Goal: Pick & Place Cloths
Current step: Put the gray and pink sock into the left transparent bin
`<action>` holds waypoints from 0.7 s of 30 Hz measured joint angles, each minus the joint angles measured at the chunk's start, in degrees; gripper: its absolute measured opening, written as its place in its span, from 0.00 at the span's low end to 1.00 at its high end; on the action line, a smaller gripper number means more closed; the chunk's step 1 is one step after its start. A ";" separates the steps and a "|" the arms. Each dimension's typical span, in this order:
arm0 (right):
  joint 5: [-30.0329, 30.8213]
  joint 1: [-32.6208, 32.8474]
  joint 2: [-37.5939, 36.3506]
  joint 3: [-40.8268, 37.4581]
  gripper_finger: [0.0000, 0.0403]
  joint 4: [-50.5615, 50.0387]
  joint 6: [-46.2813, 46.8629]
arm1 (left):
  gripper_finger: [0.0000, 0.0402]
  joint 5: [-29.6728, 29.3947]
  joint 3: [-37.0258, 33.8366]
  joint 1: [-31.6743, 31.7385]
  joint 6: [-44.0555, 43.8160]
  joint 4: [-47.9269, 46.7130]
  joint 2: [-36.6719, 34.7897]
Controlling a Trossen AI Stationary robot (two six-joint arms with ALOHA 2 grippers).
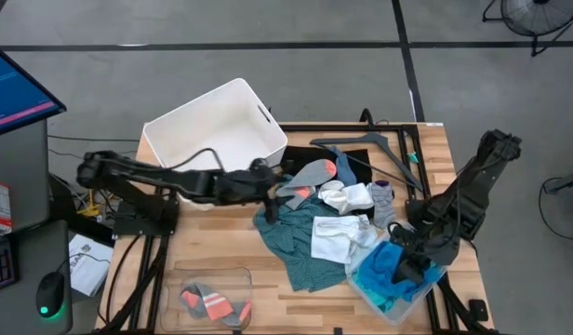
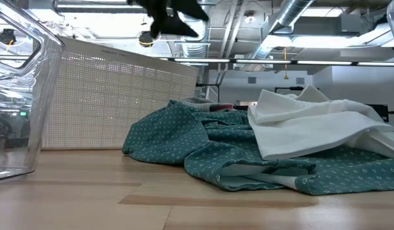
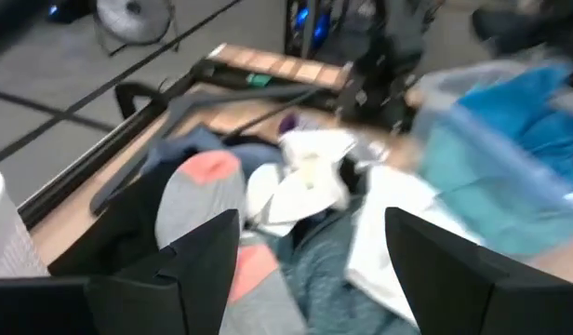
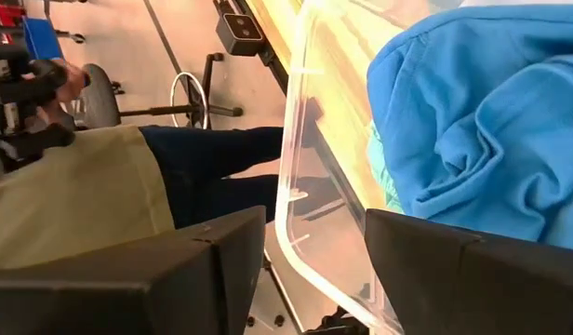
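The cloths lie heaped at mid-table: a dark teal-green one [image 1: 296, 240] spread flat, white ones [image 1: 340, 234] on top, a grey-with-orange one [image 1: 316, 174] at the far side. A turquoise cloth [image 1: 387, 268] fills a clear bin [image 1: 366, 290] at the near right. My left gripper [image 1: 288, 193] hovers open over the heap's left side, above the grey-with-orange cloth [image 3: 198, 200], with nothing between its fingers. My right gripper [image 1: 409, 265] hangs open above the clear bin's rim [image 4: 291, 177], beside the turquoise cloth [image 4: 482, 121].
A white bin [image 1: 217, 130] stands at the far left behind my left arm. A black hanger [image 1: 370, 147] lies at the far edge. Another clear bin [image 1: 210, 296] with grey-orange cloths sits near left. A person [image 4: 91, 195] stands beyond the table's near edge.
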 joint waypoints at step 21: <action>3.07 0.00 3.90 0.00 0.45 0.56 -0.56 | 0.67 -6.04 0.02 2.10 5.75 -0.65 15.16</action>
